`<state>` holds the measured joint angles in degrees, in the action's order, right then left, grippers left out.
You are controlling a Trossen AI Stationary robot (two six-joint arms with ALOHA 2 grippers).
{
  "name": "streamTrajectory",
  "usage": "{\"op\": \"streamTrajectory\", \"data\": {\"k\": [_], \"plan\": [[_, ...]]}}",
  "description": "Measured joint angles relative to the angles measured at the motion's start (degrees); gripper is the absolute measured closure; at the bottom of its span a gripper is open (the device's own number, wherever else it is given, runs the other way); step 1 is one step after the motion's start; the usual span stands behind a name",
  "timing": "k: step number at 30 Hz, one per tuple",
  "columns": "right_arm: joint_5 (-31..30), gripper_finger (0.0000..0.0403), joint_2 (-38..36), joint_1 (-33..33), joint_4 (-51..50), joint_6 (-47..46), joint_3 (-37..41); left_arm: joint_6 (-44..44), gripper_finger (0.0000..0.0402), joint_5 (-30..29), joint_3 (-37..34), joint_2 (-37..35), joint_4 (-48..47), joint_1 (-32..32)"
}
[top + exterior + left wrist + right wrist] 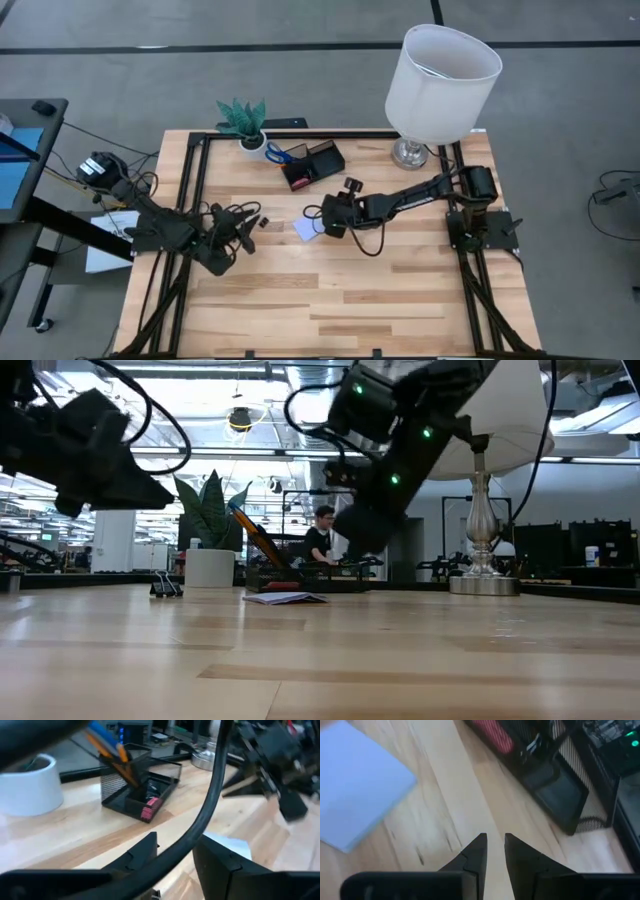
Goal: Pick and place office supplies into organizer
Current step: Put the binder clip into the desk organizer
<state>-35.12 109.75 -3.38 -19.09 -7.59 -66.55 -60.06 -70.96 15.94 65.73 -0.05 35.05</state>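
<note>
The black mesh organizer stands at the table's far middle, with blue-handled scissors and pencils leaning out of its taller part and a red item in the lower one. A pale note pad lies flat on the table. My right gripper hovers just right of the pad, slanting down, its fingers a narrow gap apart with nothing between them. A small black binder clip sits left of the pad. My left gripper is open beside the clip, holding nothing.
A plant in a white pot stands left of the organizer. A lamp with a white shade stands at the far right on a metal base. Bare wood fills the near half of the table. A person sits in the room behind.
</note>
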Motion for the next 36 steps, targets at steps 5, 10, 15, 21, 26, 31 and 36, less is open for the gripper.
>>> {"op": "streamTrajectory", "data": {"k": [5, 10, 15, 21, 26, 31, 36], "plan": [[-1.02, 0.0342, 0.04, 0.0, 2.49, -1.98, 3.14, -9.07, 0.0268, 0.21, 0.0, 0.0, -0.44, -3.11], [-1.02, 0.0342, 0.07, -0.33, 7.16, -2.52, 6.06, -16.19, 0.0267, 2.46, 0.0, 0.0, -0.44, -4.77], [-1.02, 0.0342, 0.07, -1.15, 9.56, -2.49, 7.01, -20.17, 0.0267, 4.96, 0.0, 0.0, -0.44, -5.06], [-1.0, 0.0342, 0.07, -2.09, 14.11, -1.53, 9.05, -21.43, 0.0267, 7.9, 0.0, 0.0, -0.6, -5.06], [-1.0, 0.0342, 0.07, -2.3, 14.94, -1.47, 9.84, -23.34, 0.0267, 8.04, 0.0, 0.0, -4.27, -5.13], [-1.0, 0.0342, 0.07, -2.63, 15.12, -1.47, 9.82, -28.92, 0.0267, 8.35, 0.0, 2.96, -6.91, -5.85], [-0.98, 0.0342, 0.07, -2.64, 15.1, -1.47, 9.82, -32.36, 0.0267, 9.89, 0.0, 8.97, -5.3, -7.35]]}}
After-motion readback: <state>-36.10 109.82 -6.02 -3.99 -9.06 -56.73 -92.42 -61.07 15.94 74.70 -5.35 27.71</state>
